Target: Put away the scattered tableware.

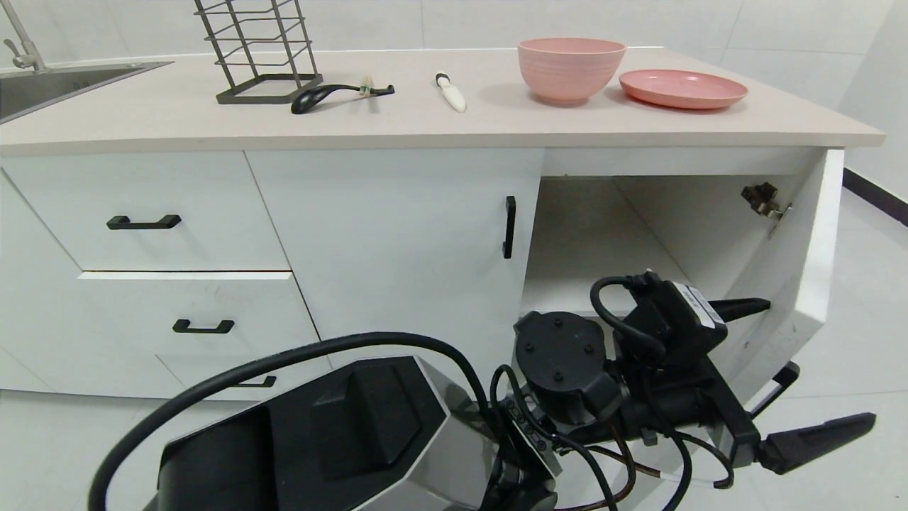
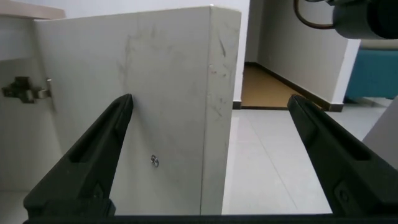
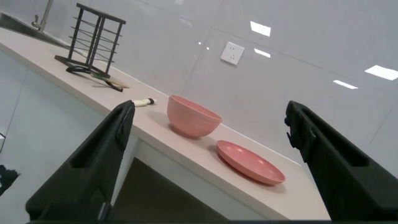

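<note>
Head view: a round pink plastic bowl (image 1: 571,69) and a flat pink plate (image 1: 683,88) sat far right on the beige countertop (image 1: 213,121), high above the spread left gripper (image 1: 821,362). Left wrist view: it straddled the white cabinet door's (image 2: 168,93) edge. Right wrist view: the right gripper (image 3: 209,109), also spread, faced the bowl.

One round pink bowl (image 1: 571,67), one flat pink plate (image 1: 683,88), one black spoon (image 1: 333,94), one white-handled utensil (image 1: 451,92); one black wire rack (image 1: 259,50)
</note>
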